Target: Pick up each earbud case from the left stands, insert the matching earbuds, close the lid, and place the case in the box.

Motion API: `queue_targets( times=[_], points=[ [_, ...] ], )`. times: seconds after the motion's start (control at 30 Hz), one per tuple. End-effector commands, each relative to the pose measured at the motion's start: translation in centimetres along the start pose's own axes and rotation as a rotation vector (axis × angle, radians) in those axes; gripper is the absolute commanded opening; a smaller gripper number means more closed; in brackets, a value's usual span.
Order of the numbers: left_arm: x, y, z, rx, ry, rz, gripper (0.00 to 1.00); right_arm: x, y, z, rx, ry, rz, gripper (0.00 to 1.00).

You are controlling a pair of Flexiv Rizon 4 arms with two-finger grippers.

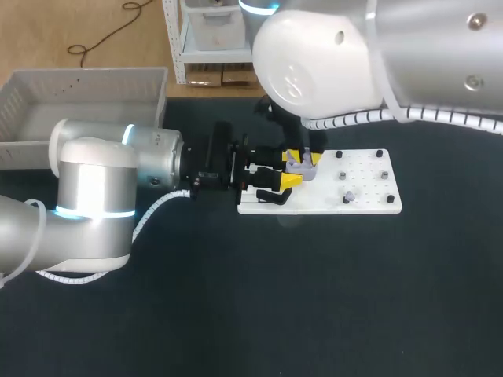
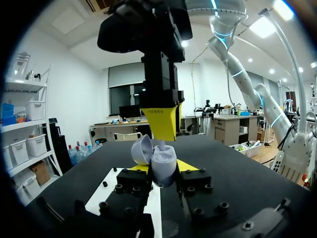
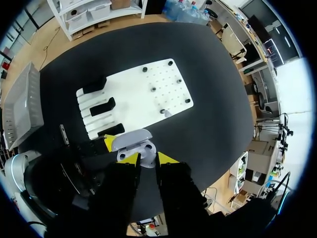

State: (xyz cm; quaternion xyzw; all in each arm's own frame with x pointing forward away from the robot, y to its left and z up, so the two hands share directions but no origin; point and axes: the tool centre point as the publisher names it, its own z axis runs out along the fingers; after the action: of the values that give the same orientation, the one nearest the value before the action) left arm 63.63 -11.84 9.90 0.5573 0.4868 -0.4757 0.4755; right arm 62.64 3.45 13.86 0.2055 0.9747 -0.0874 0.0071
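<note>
The left gripper [image 2: 165, 171] is closed on the open earbud case [image 2: 164, 159], its yellow tips pressing the grey body from both sides, with the lid [image 2: 141, 148] tipped back. It holds the case just above the near end of the white board [image 1: 363, 198], on the side where the black stands [image 3: 102, 106] sit. The right gripper [image 2: 161, 133] hangs straight down over the case with its fingers drawn almost together. They pinch a small white earbud [image 2: 161, 145], whose lower end reaches the case's open mouth; whether it is seated inside cannot be told. The right wrist view shows the case directly ahead of that gripper's fingers. The white box [image 1: 78, 98] stands well apart at the far left corner of the dark table [image 1: 314, 306].
</note>
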Motion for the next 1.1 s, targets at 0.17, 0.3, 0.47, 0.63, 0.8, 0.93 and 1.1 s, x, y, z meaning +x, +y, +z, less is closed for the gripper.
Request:
queue_targets(
  times=[0.17, 0.3, 0.47, 0.63, 0.8, 0.93, 1.1],
  points=[
    [0.0, 0.1, 0.1, 0.003, 0.0, 0.0, 0.0, -0.3, 0.0, 0.3, 0.009, 0.0, 0.006, 0.0],
    [0.0, 0.1, 0.1, 0.003, 0.0, 0.0, 0.0, -0.4, 0.1, 0.7, 0.019, 0.007, 0.006, 0.0],
    [0.0, 0.1, 0.1, 0.003, 0.0, 0.0, 0.0, -0.4, 0.2, 0.9, 0.023, 0.017, 0.01, 0.32],
    [0.0, 0.1, 0.1, 0.003, 0.0, 0.0, 0.0, -0.3, 0.0, 0.3, 0.004, 0.016, 0.016, 1.0],
    [0.0, 0.1, 0.1, 0.003, 0.0, 0.0, 0.0, 0.9, -1.4, -1.5, -0.101, -0.032, 0.001, 0.91],
    [0.0, 0.1, 0.1, 0.003, 0.0, 0.0, 0.0, 1.6, -3.5, -2.7, -0.199, -0.067, -0.002, 0.69],
    [0.0, 0.1, 0.1, 0.003, 0.0, 0.0, 0.0, 1.9, -6.0, -3.5, -0.287, -0.098, -0.008, 0.64]
  ],
)
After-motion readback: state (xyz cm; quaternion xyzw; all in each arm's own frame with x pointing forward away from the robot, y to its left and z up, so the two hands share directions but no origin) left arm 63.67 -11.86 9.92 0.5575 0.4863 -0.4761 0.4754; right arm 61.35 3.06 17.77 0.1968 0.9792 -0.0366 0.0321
